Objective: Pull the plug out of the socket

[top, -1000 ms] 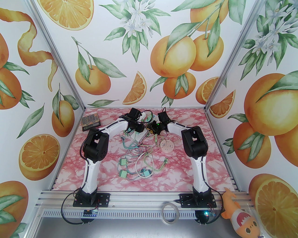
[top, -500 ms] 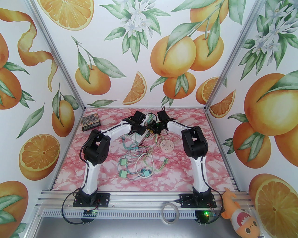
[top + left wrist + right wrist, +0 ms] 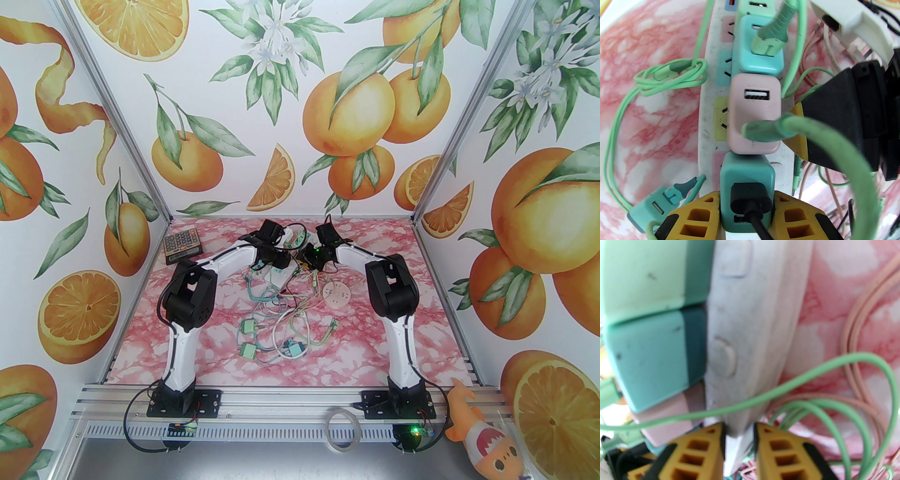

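Pink marble table (image 3: 375,328), far centre: white power strip (image 3: 705,131). Clamped in left gripper (image 3: 746,199): teal plug (image 3: 747,173), apparently seated at strip end. Pinched by right gripper (image 3: 738,427): strip edge. Best to pull straight off socket face, no tilt, strip held down; beware green cable (image 3: 834,140).

The plugs (image 3: 752,107) sit in a row on the socket strip (image 3: 706,150); a calculator (image 3: 183,244) lies left of it.
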Robot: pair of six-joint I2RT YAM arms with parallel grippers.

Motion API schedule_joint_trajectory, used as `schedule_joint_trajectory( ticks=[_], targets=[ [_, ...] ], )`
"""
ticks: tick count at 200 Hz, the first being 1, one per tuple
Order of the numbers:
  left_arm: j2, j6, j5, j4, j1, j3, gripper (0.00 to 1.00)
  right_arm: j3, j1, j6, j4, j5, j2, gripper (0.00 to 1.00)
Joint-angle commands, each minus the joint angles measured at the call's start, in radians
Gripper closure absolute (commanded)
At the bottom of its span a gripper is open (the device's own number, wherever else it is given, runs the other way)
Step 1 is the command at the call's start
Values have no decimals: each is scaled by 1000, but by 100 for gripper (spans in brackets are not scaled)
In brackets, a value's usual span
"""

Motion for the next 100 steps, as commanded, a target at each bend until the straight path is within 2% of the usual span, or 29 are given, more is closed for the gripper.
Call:
schedule_joint_trajectory(
  ticks=[1, 36, 69, 100],
  targets=[
    [-94, -16, 33, -25, 3, 24, 80, -62, -2, -17, -124, 117, 45, 74],
    [-103, 15, -31, -45, -21, 24, 80, -73, -2, -18, -120, 117, 40, 74],
    [-120, 76, -170, -65, -75, 25, 80, -82, -2, -18, -115, 118, 36, 74],
    [-148, 63, -175, -70, -82, 14, 80, -90, -2, -17, -109, 120, 34, 74]
  ],
)
